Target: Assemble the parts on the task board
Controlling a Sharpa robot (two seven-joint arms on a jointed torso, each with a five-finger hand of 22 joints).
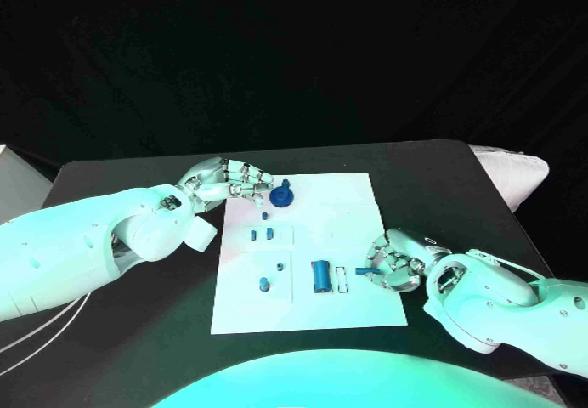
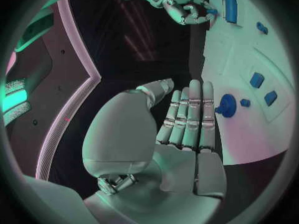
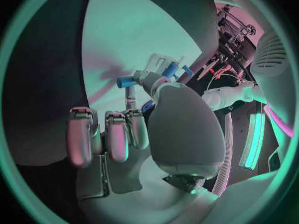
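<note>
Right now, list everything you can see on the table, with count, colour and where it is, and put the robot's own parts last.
task board: one, white, middle of the black table.
round part: one, blue, far end of the board, beside the left hand's fingers.
small parts: two, blue, side by side in the panel below it.
near-left parts: two, blue, on the near-left panel.
long part: one, blue, lying flat in the near slot.
peg part: one, blue, pinched at the board's right edge.
table: one, black.
left hand: silver, holding nothing.
right hand: silver, pinching the peg part.
</note>
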